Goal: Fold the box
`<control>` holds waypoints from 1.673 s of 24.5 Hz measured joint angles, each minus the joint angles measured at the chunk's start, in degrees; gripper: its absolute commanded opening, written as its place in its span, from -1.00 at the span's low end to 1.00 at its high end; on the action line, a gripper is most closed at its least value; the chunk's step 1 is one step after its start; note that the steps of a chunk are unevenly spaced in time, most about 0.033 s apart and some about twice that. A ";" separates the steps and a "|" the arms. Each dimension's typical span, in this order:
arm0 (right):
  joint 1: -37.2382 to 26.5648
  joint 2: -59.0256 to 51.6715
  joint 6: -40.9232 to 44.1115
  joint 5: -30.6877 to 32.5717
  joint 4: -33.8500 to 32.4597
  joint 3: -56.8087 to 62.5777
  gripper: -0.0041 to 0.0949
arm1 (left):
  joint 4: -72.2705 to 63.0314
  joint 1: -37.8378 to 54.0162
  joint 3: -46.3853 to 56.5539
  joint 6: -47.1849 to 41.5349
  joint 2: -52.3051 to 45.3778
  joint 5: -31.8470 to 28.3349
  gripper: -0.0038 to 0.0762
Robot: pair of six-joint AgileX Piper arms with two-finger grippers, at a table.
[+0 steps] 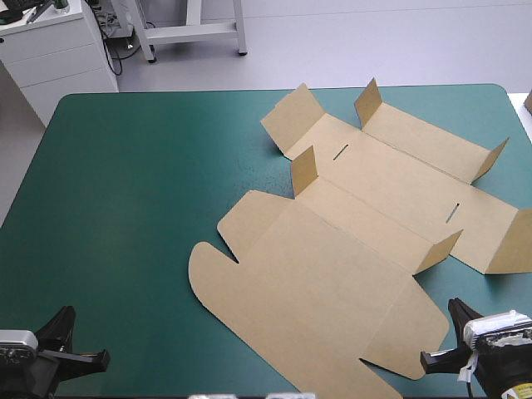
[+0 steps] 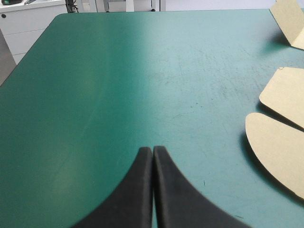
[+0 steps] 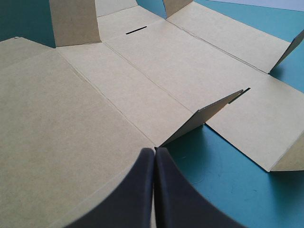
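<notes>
The brown box (image 1: 332,249) lies as a cut sheet on the right half of the table, mostly flat, with several small side flaps standing up. Its big rounded lid panel (image 3: 71,142) points toward the near edge. My left gripper (image 1: 62,320) is at the near left corner, shut (image 2: 152,148), over bare cover, with the box's rounded tabs (image 2: 280,142) off to its side. My right gripper (image 1: 453,309) is at the near right corner, shut (image 3: 155,149) and holding nothing. Its tips hover at the lid panel's edge, just short of a raised flap (image 3: 204,118).
The teal-green cover (image 1: 125,208) stretches left of the box to the table's left edge. A sliver of brown board (image 1: 529,101) shows at the far right edge. A white cabinet (image 1: 50,50) stands beyond the far left corner.
</notes>
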 measured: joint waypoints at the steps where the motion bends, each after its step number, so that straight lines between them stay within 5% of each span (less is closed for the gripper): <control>1: 0.00 0.00 0.00 0.00 0.00 0.00 -0.96 | 0.00 0.00 0.00 0.00 0.00 0.00 -0.98; 11: 0.00 0.00 0.00 0.00 0.00 0.00 -0.82 | 0.00 0.00 0.00 0.00 0.00 0.00 -0.98; 17: 0.00 0.00 0.00 0.00 0.00 0.00 0.20 | 0.00 0.00 0.00 0.00 0.00 0.00 -0.98; 21: 0.00 0.00 0.69 0.00 -0.68 0.00 0.44 | 0.00 0.00 0.00 0.00 0.00 0.00 -0.98; 31: 0.00 3.20 17.22 2.89 -7.85 -2.07 0.45 | 0.00 0.00 0.00 0.00 0.00 0.00 -0.98; 41: 0.00 29.05 34.59 9.96 -9.77 -14.00 0.45 | 0.00 0.00 0.00 0.00 0.00 0.00 -0.98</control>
